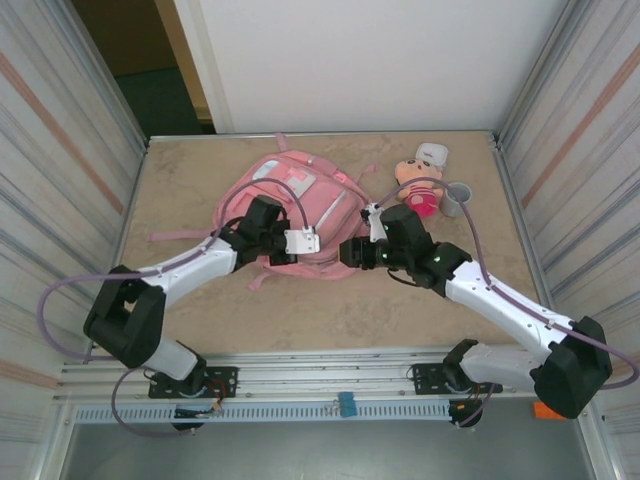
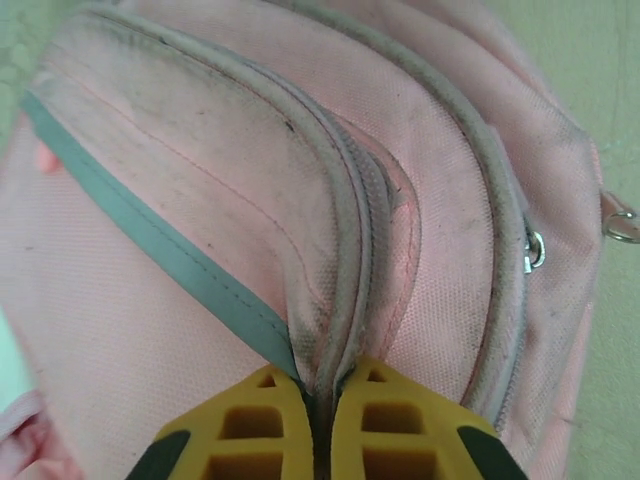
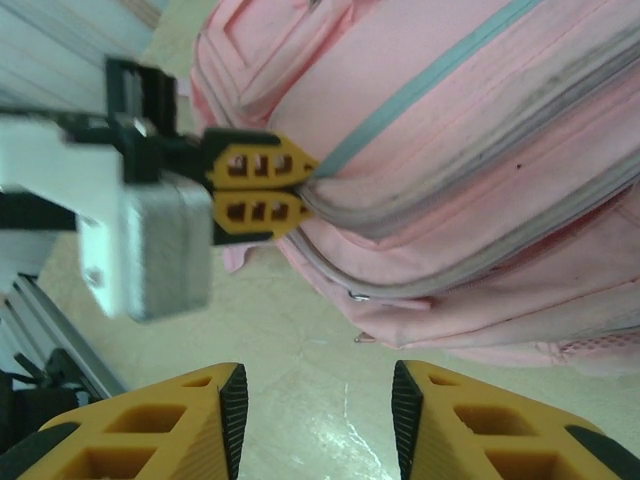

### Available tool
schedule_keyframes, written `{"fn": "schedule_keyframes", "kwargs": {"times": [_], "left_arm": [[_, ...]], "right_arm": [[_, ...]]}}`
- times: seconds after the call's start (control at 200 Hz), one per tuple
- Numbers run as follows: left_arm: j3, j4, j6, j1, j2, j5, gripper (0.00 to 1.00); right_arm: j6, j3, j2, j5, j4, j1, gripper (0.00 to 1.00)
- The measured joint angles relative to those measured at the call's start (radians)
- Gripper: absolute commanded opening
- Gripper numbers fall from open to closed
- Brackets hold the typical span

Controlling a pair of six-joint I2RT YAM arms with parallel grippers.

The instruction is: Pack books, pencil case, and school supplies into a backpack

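Note:
The pink backpack lies flat on the table, mid-left. My left gripper is shut on a raised fold of its fabric along a grey zipper seam. In the right wrist view the left gripper pinches that seam at the pack's edge. My right gripper is open over bare table just beside the pack's lower edge, with nothing between its fingers. In the top view the right gripper sits at the pack's right side, facing the left gripper. The books, pencil case and school supplies are out of view.
A pink plush doll and a grey cup stand at the back right, close to my right arm. A small metal zipper pull hangs at the pack's lower edge. Ribbed walls close in both sides of the table.

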Motion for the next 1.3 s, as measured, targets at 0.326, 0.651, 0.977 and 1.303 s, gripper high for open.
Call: {"fn": "schedule_keyframes", "kwargs": {"times": [0.326,0.651,0.977,1.303], "left_arm": [[0.048,-0.065,-0.087,0.087,-0.074,0.135,0.00],[0.074,-0.111,-0.141,0.112,-0.073,0.220,0.00],[0.077,-0.110,-0.147,0.129,-0.072,0.237,0.00],[0.085,-0.083,-0.151,0.131,-0.062,0.249,0.00]], "right_arm": [[-0.109,0.000,0.140,0.048,0.039,0.071,0.52],[-0.198,0.068,0.317,0.089,0.118,0.096,0.53],[-0.239,0.094,0.333,0.101,0.117,0.096,0.06],[-0.238,0.114,0.304,0.105,0.051,0.031,0.00]]}}
